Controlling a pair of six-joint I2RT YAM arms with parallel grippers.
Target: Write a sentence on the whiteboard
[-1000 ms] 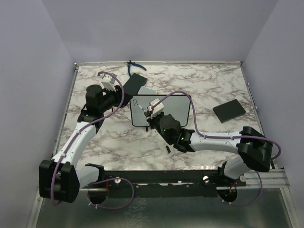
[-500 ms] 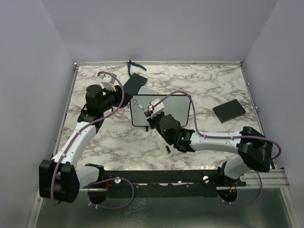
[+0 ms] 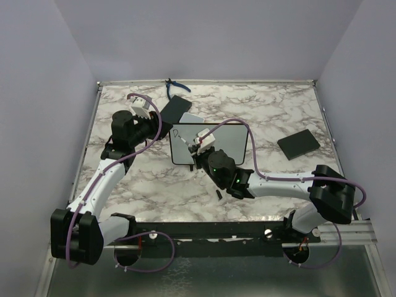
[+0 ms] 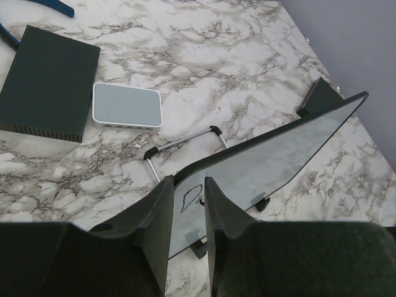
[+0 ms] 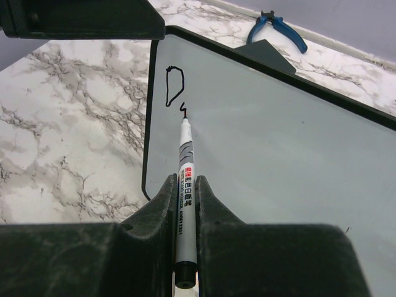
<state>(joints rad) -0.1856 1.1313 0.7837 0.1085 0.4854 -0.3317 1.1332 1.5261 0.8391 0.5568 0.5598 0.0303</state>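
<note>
The marker (image 5: 184, 154) is shown in the right wrist view and the top view. It is clamped in the right tool (image 5: 184, 185), with its tip touching the whiteboard (image 5: 266, 161) at a small stroke beside a drawn "D", the only finished letter of the sentence (image 5: 175, 86). In the left wrist view the left tool (image 4: 187, 189) is seen narrowed onto the whiteboard's left edge, and the whiteboard is stood tilted on the bench (image 4: 235, 55). Compared with a second earlier, hardly anything is changed.

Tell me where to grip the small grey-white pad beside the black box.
Probably best to pinch the grey-white pad across its two long edges, coming straight down from above: it lies flat on the table, and the black box crowds one short end.
</note>
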